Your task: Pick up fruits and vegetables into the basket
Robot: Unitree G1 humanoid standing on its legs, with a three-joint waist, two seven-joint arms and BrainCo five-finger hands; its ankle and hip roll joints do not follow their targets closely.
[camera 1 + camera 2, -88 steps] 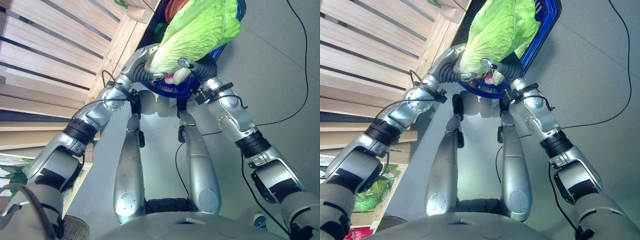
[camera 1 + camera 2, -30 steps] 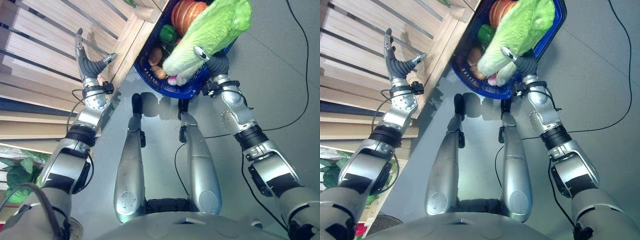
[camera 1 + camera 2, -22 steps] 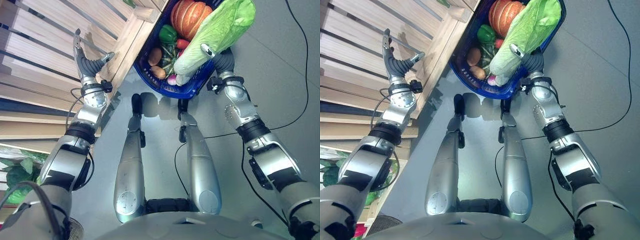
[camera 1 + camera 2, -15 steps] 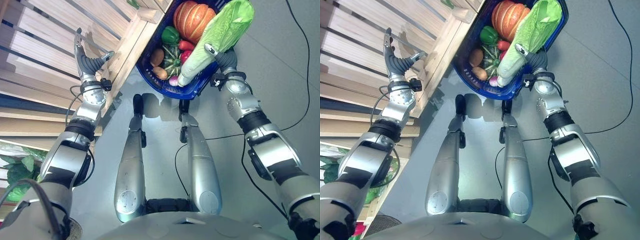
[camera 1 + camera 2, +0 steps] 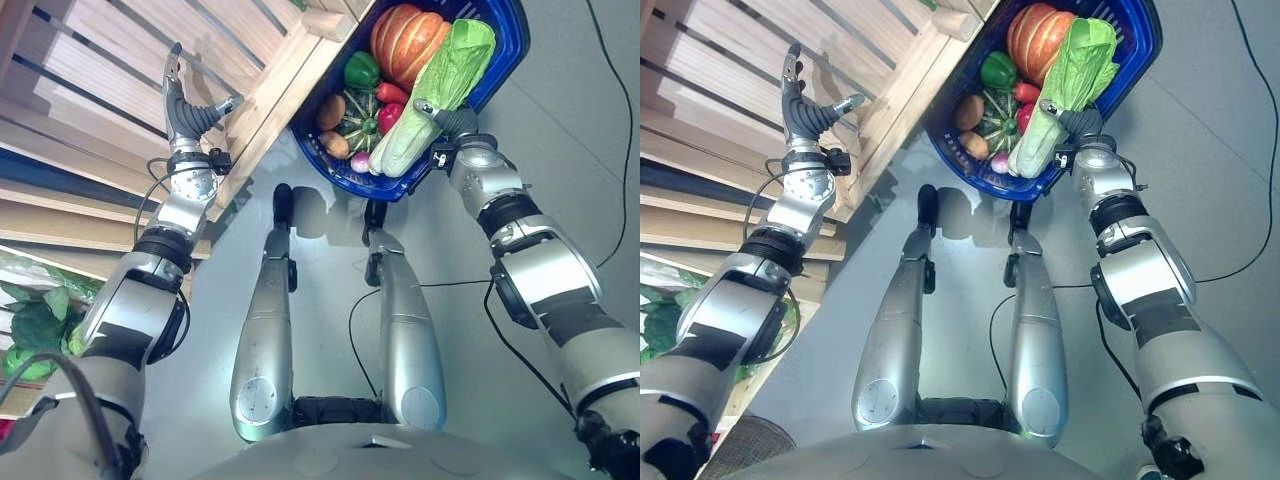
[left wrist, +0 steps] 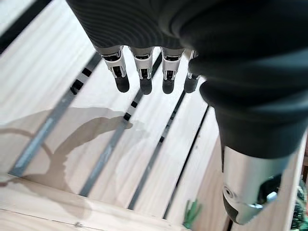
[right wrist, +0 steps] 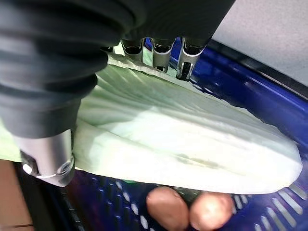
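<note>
A blue basket [image 5: 512, 45] stands on the floor ahead, with an orange pumpkin [image 5: 405, 40], a green pepper [image 5: 360, 70], a striped squash [image 5: 358, 110] and a potato [image 5: 331, 112] in it. A long pale-green cabbage [image 5: 445, 80] lies along the basket's right side, leafy end far. My right hand [image 5: 447, 122] is around its middle; in the right wrist view the fingers [image 7: 185, 67] curl over the cabbage [image 7: 183, 139] with the thumb below. My left hand [image 5: 185, 118] is raised over the wooden crate, open, with its fingers [image 6: 144, 72] straight.
A slatted wooden crate [image 5: 100, 80] fills the left side, its corner touching the basket's left rim. Leafy greens [image 5: 30, 330] lie in a lower crate at the far left. Two small brown potatoes [image 7: 166, 207] sit left of the cabbage against the basket wall [image 7: 250, 86].
Both hands held the cabbage over the basket; the left hand let go and went left over the crate. The right hand has lowered the cabbage into the basket's right side. The camera shifted too.
</note>
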